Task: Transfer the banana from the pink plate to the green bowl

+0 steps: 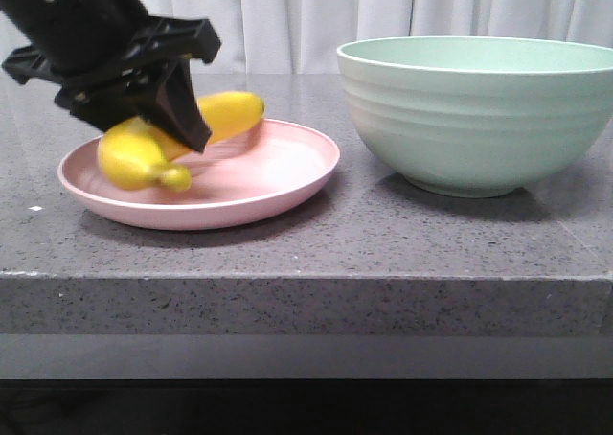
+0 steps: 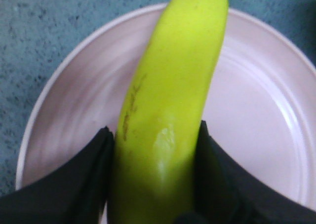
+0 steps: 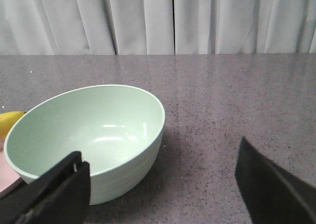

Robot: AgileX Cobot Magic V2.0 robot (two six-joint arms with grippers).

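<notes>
The left hand is clamped on the banana, one black finger pressed to each side of it over the pink plate; the fruit's blurred end sits close above the plate at about 9 o'clock of its rim, and I cannot tell whether it touches. A faint brown line of marks runs along the banana's skin in the left wrist view, too small to read as writing. The green bowl stands at 3 o'clock of the plate on the grey speckled worktop, apart from it, and the right hand hangs beside the bowl with its fingers spread wide and holding nothing.
</notes>
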